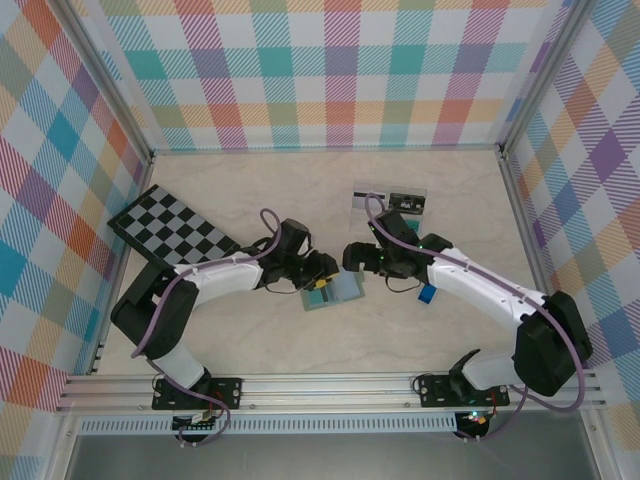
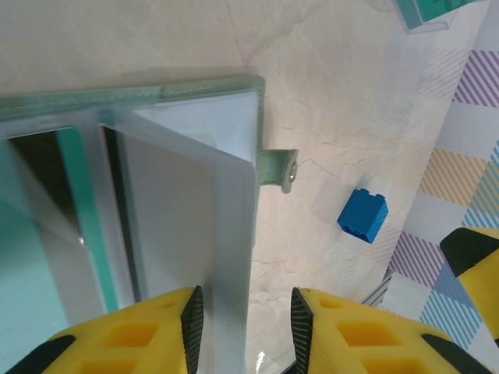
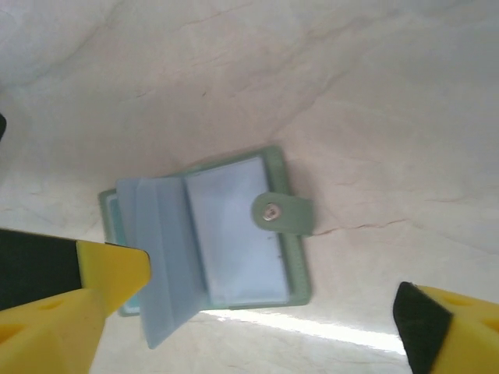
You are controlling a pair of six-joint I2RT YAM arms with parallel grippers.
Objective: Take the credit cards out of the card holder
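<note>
On the pale counter (image 1: 300, 200) the open card holder (image 1: 336, 292) lay at 7 o'clock from the right pincer (image 3: 273, 284), which gaped wide and empty; the nearer left pincer (image 2: 247, 312), part-open, loosely straddled one sleeve (image 2: 234, 234)

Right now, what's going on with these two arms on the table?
Both arms are working on the open sage-green card holder mid-table. The left gripper straddles one pale sleeve page loosely, with a gap beside one pad. The right gripper hovers wide open above the holder, holding nothing. A teal-green card sits in a sleeve, and the clear tray farther back holds a few cards.
</note>
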